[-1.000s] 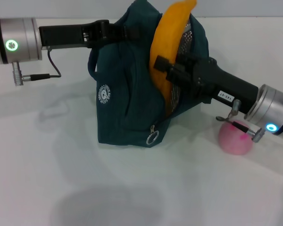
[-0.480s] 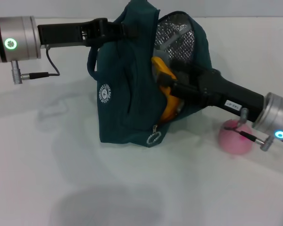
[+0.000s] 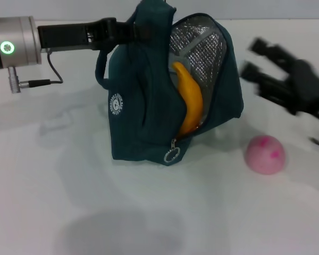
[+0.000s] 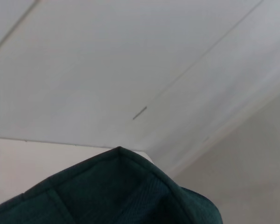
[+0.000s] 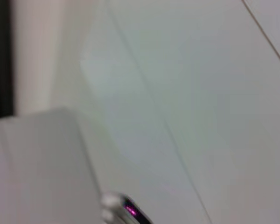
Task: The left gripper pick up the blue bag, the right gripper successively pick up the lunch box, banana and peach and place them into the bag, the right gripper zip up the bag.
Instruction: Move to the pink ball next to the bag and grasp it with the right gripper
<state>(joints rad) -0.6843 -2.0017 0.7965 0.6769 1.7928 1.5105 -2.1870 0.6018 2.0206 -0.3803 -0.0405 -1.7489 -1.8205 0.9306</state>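
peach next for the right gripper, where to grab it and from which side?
Across its widest middle, coming from above. The peach is a round ball sitting free on the table, right of the bag, with nothing touching it. The right gripper, open, is already above and behind it, so a top-down pinch looks easiest.

Bare table [image 3: 149, 212] lies open around the peach [image 3: 264, 154] (blue bag [image 3: 143, 122] near, apart)

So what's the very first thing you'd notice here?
The blue bag, held up at its top by the left gripper, gapes open with the banana poking out against its silver lining. The peach sits alone on the table to the bag's right, and above it the right gripper hangs open.
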